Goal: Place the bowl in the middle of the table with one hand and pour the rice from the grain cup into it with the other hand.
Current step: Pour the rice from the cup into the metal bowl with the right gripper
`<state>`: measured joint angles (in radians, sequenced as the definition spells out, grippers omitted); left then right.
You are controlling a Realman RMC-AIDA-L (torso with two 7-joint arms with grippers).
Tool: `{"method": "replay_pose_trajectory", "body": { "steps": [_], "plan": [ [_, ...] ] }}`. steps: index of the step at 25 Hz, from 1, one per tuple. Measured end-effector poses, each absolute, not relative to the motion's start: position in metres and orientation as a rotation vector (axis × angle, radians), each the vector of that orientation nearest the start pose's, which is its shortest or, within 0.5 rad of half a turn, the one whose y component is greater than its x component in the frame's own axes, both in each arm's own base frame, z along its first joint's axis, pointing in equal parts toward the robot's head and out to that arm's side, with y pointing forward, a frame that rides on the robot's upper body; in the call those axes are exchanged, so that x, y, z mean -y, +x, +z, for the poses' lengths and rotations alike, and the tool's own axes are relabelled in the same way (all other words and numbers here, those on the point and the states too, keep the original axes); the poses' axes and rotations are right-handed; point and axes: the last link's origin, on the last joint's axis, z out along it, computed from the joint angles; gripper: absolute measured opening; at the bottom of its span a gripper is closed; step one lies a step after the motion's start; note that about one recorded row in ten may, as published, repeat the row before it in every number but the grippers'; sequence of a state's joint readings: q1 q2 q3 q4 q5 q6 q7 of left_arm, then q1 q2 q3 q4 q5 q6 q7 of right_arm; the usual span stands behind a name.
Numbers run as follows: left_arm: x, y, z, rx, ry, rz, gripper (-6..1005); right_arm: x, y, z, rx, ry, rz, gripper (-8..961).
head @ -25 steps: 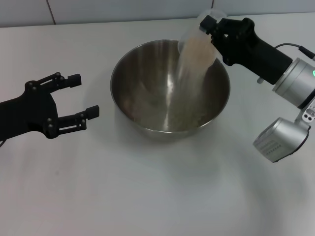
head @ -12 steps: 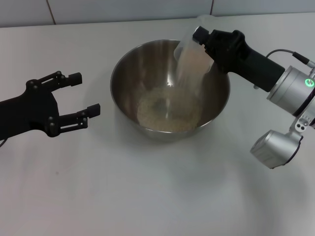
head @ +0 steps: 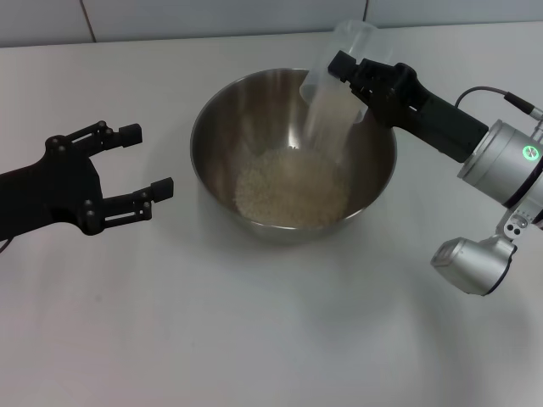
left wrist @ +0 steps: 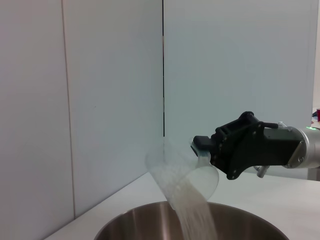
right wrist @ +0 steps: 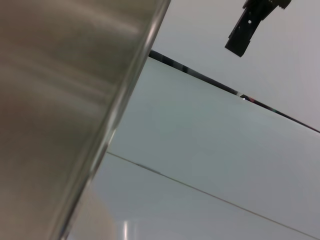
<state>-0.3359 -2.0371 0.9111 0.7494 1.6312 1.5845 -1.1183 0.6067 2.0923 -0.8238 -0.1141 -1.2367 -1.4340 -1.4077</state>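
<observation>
Head view shows the bowl (head: 293, 157) standing upright on the white bench (head: 271, 339), about midway between the left and right edges and nearer the far edge than the near one. A heap of rice (head: 291, 188) covers its bottom.

Over the bowl's far right rim, the right claw (head: 344, 68) is clenched on the grain cup (head: 338, 80), gripping it by the side. The cup is tipped steeply: its long axis runs from the closed base, raised toward the far edge, down to the open mouth, which points into the bowl toward the near left. A pale stream of grains falls from the mouth onto the heap.

From the left wrist view, the cup (left wrist: 181, 175) is seen tilted above the bowl's rim (left wrist: 150, 212), with rice (left wrist: 197, 220) sliding out of it and the right claw (left wrist: 202, 147) clamped on its wall.

Near the bench's left edge, the left claw (head: 140, 161) hovers beside the bowl with its fingers spread apart, grasping nothing and clear of the rim.
</observation>
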Motion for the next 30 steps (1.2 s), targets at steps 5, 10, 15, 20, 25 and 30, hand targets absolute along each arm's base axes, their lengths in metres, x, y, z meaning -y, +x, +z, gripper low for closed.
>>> {"method": "replay_pose_trajectory", "body": {
  "steps": [5, 10, 15, 20, 25, 30],
  "plan": [
    [-0.3017, -0.2719, 0.0271, 0.249, -2.600, -0.820, 838, -0.3404, 0.2379, -0.0412, 1.570, -1.295, -0.136, 7],
    [-0.3016, -0.2719, 0.0270, 0.249, -2.601, -0.820, 838, -0.3394, 0.2385, -0.0420, 1.582, -1.290, -0.141, 7],
    [-0.3016, -0.2719, 0.0270, 0.249, -2.601, -0.820, 839, -0.3386, 0.2390, -0.0429, 1.583, -1.292, -0.141, 6],
    [-0.3015, -0.2720, 0.0269, 0.249, -2.602, -0.819, 839, -0.3378, 0.2394, -0.0438, 1.580, -1.297, -0.140, 6],
    [-0.3015, -0.2720, 0.0269, 0.249, -2.602, -0.819, 839, -0.3378, 0.2394, -0.0439, 1.580, -1.297, -0.140, 6],
    [-0.3015, -0.2720, 0.0269, 0.249, -2.602, -0.819, 839, -0.3375, 0.2398, -0.0439, 1.580, -1.298, -0.140, 6]
  ]
}}
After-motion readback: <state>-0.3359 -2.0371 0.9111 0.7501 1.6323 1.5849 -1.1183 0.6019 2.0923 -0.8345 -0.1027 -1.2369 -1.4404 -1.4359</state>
